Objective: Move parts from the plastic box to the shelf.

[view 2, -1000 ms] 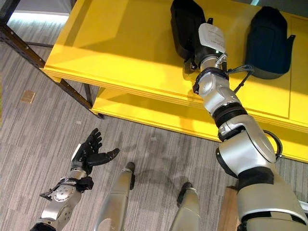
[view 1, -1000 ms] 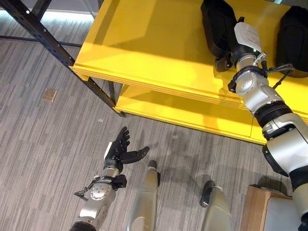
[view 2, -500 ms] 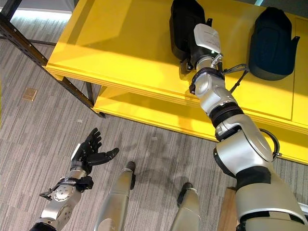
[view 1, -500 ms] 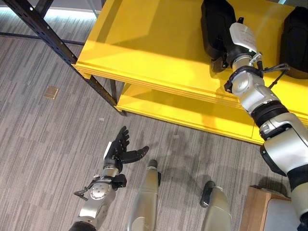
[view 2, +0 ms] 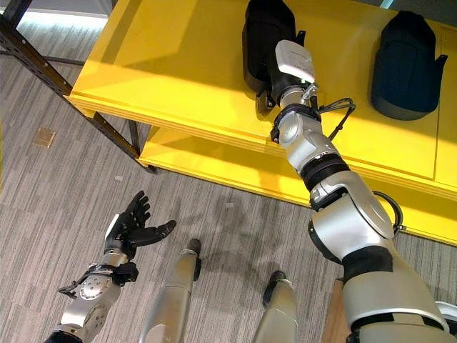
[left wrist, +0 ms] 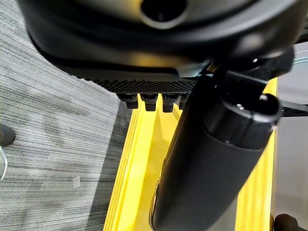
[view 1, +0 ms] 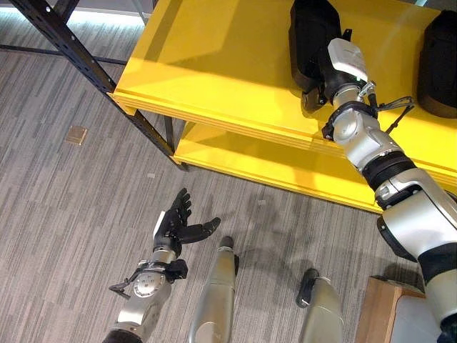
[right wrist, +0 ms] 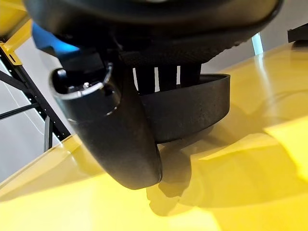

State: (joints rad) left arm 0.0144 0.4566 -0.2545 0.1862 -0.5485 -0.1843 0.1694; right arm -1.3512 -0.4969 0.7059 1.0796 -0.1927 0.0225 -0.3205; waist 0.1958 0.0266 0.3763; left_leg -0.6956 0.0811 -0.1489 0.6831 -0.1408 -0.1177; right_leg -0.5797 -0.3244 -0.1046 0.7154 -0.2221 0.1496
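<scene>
**Two black parts at the yellow shelf, right hand at one**

Two black parts are at the top board of the yellow shelf [view 1: 214, 64]. The nearer part [view 1: 308, 36] is toward the middle of the board; the far part [view 2: 405, 64] lies well apart from it, further to the robot's right. Only the far part rests flat on the yellow surface.

The right arm reaches up over the shelf's front edge, and the right hand [view 2: 275, 82] is at the near end of the nearer part. In the right wrist view the fingers [right wrist: 166, 77] run down behind the part's dark rim while the thumb stands in front of it, so the rim lies between them. They grip it, though the fingertips are hidden behind the rim. The part's lower edge is just above the shelf and casts a shadow on the yellow board.

The left hand [view 1: 178, 225] hangs low over the grey floor [view 1: 64, 207], in front of the shelf and well apart from it. Its fingers are straight and spread, thumb out to the side, holding nothing.

A lower yellow board [view 1: 285, 168] shows beneath the top one. A dark metal post [view 1: 86, 68] slants along the shelf's left end. A small tan square [view 1: 74, 135] lies on the floor to the left of it.
</scene>
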